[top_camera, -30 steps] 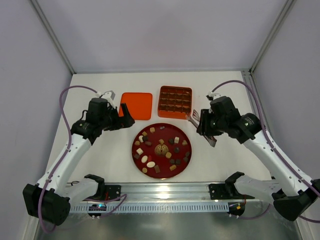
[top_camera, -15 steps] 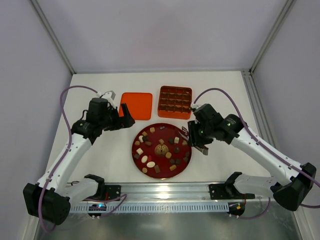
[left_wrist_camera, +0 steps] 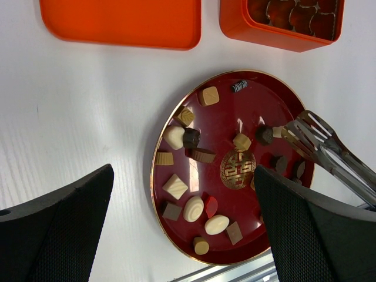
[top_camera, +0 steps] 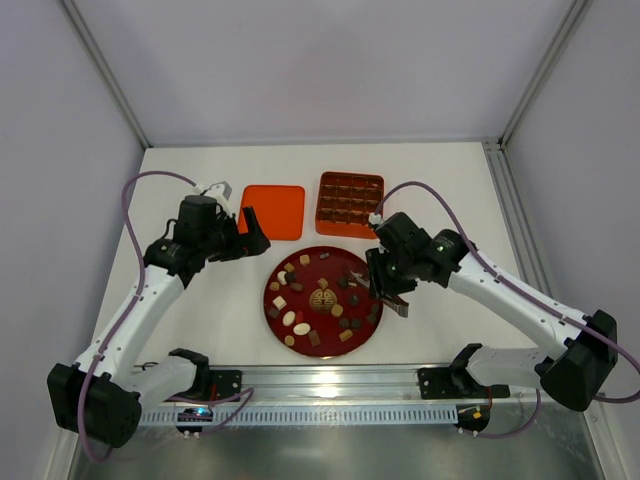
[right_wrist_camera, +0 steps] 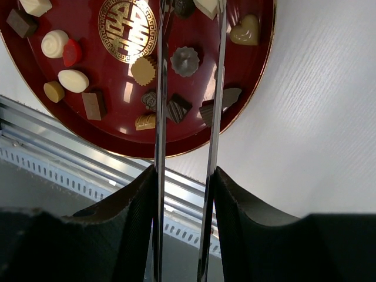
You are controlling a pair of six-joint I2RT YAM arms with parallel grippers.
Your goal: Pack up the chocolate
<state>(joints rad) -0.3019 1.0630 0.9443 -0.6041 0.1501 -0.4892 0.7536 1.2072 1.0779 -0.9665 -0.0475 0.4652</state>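
The chocolate [top_camera: 301, 328], several small brown, tan and cream pieces, lies on a dark red plate [top_camera: 268, 300] with a gold emblem. It also shows in the left wrist view [left_wrist_camera: 193, 208] and the right wrist view [right_wrist_camera: 73, 81]. My right gripper [top_camera: 385, 272] is shut on metal tongs [right_wrist_camera: 160, 117], whose open tips [left_wrist_camera: 296, 126] hang over the plate's right side beside a dark piece [left_wrist_camera: 264, 134]. A small pale piece shows between the tong tips. My left gripper [top_camera: 252, 228] is open and empty, above the table left of the plate.
An orange gridded tray [top_camera: 350, 203] stands behind the plate, its cells holding nothing I can make out. A flat orange lid [top_camera: 272, 212] lies to its left. A metal rail [top_camera: 330, 385] runs along the near edge. White walls enclose the table.
My right arm has swung left and carried the tongs from beside the plate to over its right side. The left arm has not moved.
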